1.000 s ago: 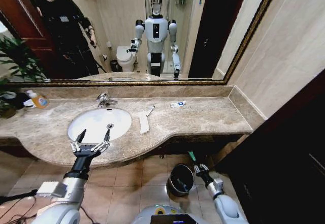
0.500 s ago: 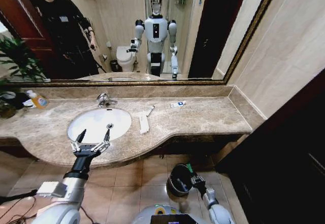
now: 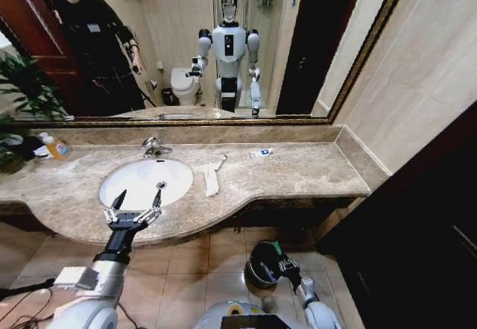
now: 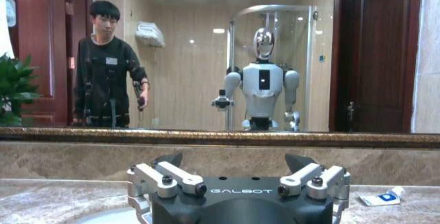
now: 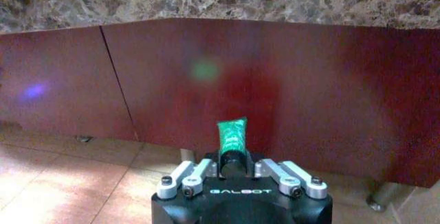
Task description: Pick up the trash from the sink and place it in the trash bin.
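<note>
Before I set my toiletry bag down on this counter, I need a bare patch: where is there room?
The widest bare stretch of marble counter runs from the white sachet to the right end wall. The far left by the orange-labelled bottle is crowded. Beside the sink, the long white packet and thin stick take the space; the left gripper hovers over the basin's front rim.

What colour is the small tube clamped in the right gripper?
Green, clearest in the right wrist view: the small crimped tube stands up from the right gripper.

Above the trash bin (image 3: 262, 263) open floor is left, but its far side is closed off by the bench (image 3: 298, 172) front overhanging just behind it.
</note>
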You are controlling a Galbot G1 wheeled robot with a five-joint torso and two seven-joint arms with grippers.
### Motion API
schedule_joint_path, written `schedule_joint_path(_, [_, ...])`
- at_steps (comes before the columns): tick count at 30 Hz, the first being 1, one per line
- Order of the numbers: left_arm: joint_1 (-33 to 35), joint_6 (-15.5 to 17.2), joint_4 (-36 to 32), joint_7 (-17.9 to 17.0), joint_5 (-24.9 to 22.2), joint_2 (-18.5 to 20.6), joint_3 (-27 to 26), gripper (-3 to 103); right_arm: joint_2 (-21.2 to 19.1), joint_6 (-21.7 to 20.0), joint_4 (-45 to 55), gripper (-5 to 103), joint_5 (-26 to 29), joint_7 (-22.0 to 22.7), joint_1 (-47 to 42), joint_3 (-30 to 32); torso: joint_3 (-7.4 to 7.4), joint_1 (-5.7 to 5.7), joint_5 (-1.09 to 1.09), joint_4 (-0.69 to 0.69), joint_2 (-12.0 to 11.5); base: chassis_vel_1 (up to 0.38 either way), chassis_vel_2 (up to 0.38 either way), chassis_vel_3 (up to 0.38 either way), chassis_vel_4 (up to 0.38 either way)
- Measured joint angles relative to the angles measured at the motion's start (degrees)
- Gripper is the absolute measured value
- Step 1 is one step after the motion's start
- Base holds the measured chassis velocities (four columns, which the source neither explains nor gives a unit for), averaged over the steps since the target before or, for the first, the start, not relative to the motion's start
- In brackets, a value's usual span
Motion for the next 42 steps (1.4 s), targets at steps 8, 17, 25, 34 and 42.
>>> schedule_joint_path(8, [0.0, 0.0, 0.0, 0.0, 0.0, 0.0, 0.0, 100, 0.06, 0.05, 0.01, 53, 0.07, -0.01, 0.02, -0.02, 0.0, 0.0, 0.0, 0.0, 0.0, 0.0, 0.0, 0.0, 0.0])
schedule_joint_path(17, [0.0, 0.0, 0.0, 0.0, 0.0, 0.0, 0.0, 100, 0.04, 0.11, 0.36, 91, 0.07, -0.06, -0.08, -0.07, 0.0, 0.0, 0.0, 0.0, 0.0, 0.0, 0.0, 0.0, 0.0])
schedule_joint_path(25, [0.0, 0.0, 0.0, 0.0, 0.0, 0.0, 0.0, 100, 0.06, 0.11, 1.23, 100, 0.08, -0.08, -0.49, -0.14, 0.0, 0.0, 0.0, 0.0, 0.0, 0.0, 0.0, 0.0, 0.0])
schedule_joint_path(34, [0.0, 0.0, 0.0, 0.0, 0.0, 0.0, 0.0, 100, -0.13, 0.6, 9.32, 100, 1.9, -0.13, -4.66, 1.1, 0.0, 0.0, 0.0, 0.0, 0.0, 0.0, 0.0, 0.0, 0.0])
schedule_joint_path(42, [0.0, 0.0, 0.0, 0.0, 0.0, 0.0, 0.0, 100, -1.15, 1.43, 21.33, 100, 5.1, -1.72, -8.66, 4.78, 0.0, 0.0, 0.01, 0.0, 0.0, 0.0, 0.0, 0.0, 0.0])
